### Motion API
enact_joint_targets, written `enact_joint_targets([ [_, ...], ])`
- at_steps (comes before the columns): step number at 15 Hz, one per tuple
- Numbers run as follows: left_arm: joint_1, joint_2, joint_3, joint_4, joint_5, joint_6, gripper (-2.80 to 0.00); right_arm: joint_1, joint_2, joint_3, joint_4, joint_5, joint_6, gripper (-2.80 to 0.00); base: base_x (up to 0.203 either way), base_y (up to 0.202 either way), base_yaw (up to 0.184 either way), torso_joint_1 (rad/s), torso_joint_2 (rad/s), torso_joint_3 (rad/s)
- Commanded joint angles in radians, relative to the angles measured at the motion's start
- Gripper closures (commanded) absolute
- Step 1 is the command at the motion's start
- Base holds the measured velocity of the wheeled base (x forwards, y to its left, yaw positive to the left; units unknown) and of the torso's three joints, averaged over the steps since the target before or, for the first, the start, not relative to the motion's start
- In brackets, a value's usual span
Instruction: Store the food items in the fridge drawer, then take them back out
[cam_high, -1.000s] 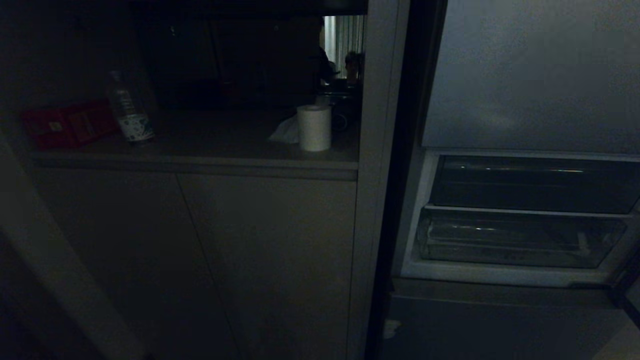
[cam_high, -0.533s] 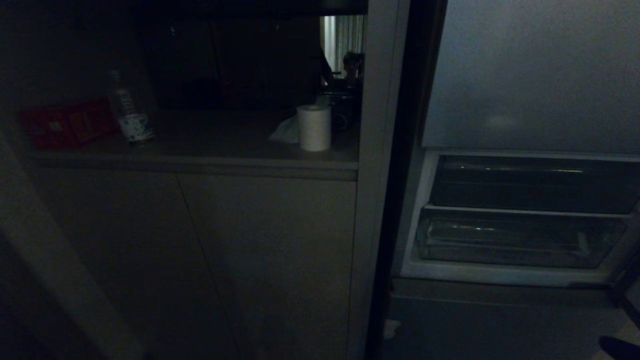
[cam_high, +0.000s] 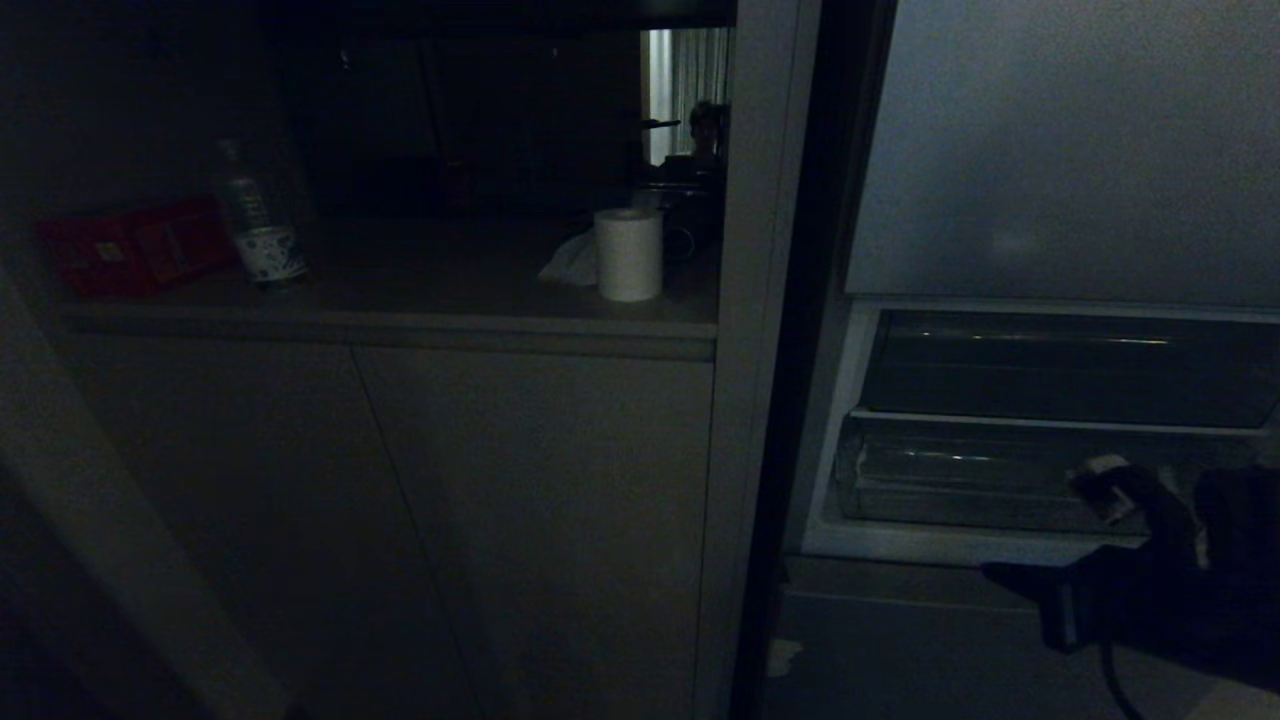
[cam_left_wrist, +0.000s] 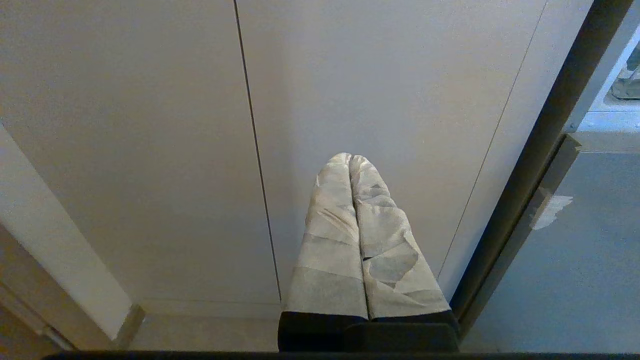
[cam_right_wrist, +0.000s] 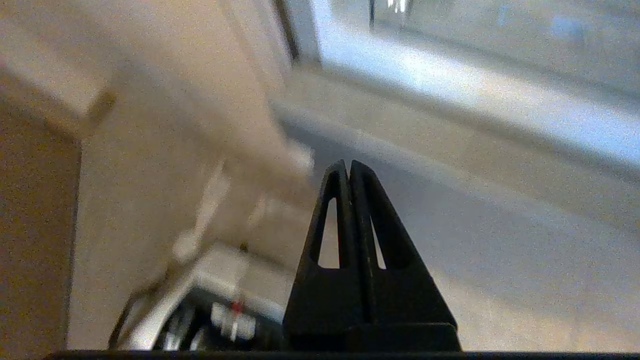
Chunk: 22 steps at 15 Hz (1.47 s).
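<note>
Your right gripper (cam_right_wrist: 349, 167) has its fingers pressed together, holding nothing – it sits low, just before the fridge drawer (cam_high: 1000, 475). The left gripper (cam_left_wrist: 350, 161) – also closed – faces the cabinet door (cam_left_wrist: 150, 150).

Showing 1 bottle (cam_high: 258, 222), 1 red packet (cam_high: 135, 247) and 1 paper roll (cam_high: 628, 254) on 1 counter (cam_high: 400, 318); 2 clear drawers (cam_high: 1000, 480) sitting in 1 fridge (cam_high: 1060, 150).

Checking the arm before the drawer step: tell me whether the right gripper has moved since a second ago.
Yes. The right gripper has come up into the head view from the lower right corner, now just below the fridge drawer.
</note>
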Motion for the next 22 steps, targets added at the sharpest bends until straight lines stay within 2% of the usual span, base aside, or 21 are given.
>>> enact_joint_targets([
  [1, 0.0, 0.0, 0.0, 0.0, 0.0, 0.0, 0.0, 0.026, 0.195, -0.022, -0.173, -0.007, 0.015, 0.0, 0.0, 0.0, 0.0, 0.0, 0.0, 0.0],
  [3, 0.0, 0.0, 0.0, 0.0, 0.0, 0.0, 0.0, 0.051, 0.205, -0.056, -0.184, -0.025, 0.017, 0.0, 0.0, 0.0, 0.0, 0.0, 0.0, 0.0],
  [7, 0.0, 0.0, 0.0, 0.0, 0.0, 0.0, 0.0, 0.122, 0.235, -0.102, -0.187, -0.18, 0.033, 0.0, 0.0, 0.0, 0.0, 0.0, 0.0, 0.0],
  [8, 0.0, 0.0, 0.0, 0.0, 0.0, 0.0, 0.0, 0.132, 0.236, -0.108, -0.187, -0.197, 0.045, -2.8, 0.0, 0.0, 0.0, 0.0, 0.0, 0.0],
  [10, 0.0, 0.0, 0.0, 0.0, 0.0, 0.0, 0.0, 0.181, 0.239, -0.151, -0.186, -0.271, 0.101, -2.8, 0.0, 0.0, 0.0, 0.0, 0.0, 0.0],
  [13, 0.0, 0.0, 0.0, 0.0, 0.0, 0.0, 0.0, 0.198, 0.292, -0.195, -0.19, -0.353, 0.112, -2.8, 0.0, 0.0, 0.0, 0.0, 0.0, 0.0],
  [16, 0.0, 0.0, 0.0, 0.0, 0.0, 0.0, 0.0, 0.232, 0.298, -0.215, -0.19, -0.361, 0.151, -2.8, 0.0, 0.0, 0.0, 0.0, 0.0, 0.0],
  [22, 0.0, 0.0, 0.0, 0.0, 0.0, 0.0, 0.0, 0.237, 0.289, -0.241, -0.19, -0.464, 0.155, -2.8, 0.0, 0.0, 0.0, 0.0, 0.0, 0.0],
])
